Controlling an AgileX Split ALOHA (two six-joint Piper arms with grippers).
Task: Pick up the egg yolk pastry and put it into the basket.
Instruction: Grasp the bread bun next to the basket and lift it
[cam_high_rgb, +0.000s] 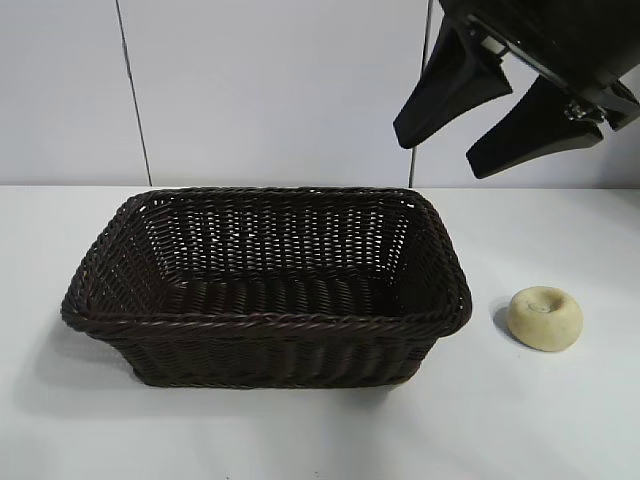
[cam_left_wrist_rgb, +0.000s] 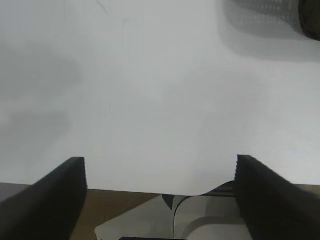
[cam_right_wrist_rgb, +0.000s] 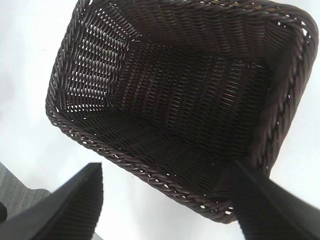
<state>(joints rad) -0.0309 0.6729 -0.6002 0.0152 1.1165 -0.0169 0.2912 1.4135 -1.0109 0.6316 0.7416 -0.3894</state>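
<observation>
Exterior view: egg yolk pastry (cam_high_rgb: 544, 318) sits on the worktop (cam_high_rgb: 560, 420) just beside the basket (cam_high_rgb: 266, 322), well below the right gripper (cam_high_rgb: 452, 143), jaws spread wide. Right wrist view shows the basket's (cam_right_wrist_rgb: 190, 110) inside. Left wrist: left gripper (cam_left_wrist_rgb: 160, 172) wide over bare worktop (cam_left_wrist_rgb: 150, 90).

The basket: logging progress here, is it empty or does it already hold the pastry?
Empty. The basket shows only bare weave; the egg yolk pastry sits on the table beside it.

**Cut off and out of sight**

In the exterior view the right gripper (cam_high_rgb: 450, 145) enters from the upper right corner, its arm cropped away. The left wrist view catches only a blurred corner of the basket (cam_left_wrist_rgb: 310, 20) at upper right; the right wrist view crops both fingers (cam_right_wrist_rgb: 65, 210) at the bottom edge.
</observation>
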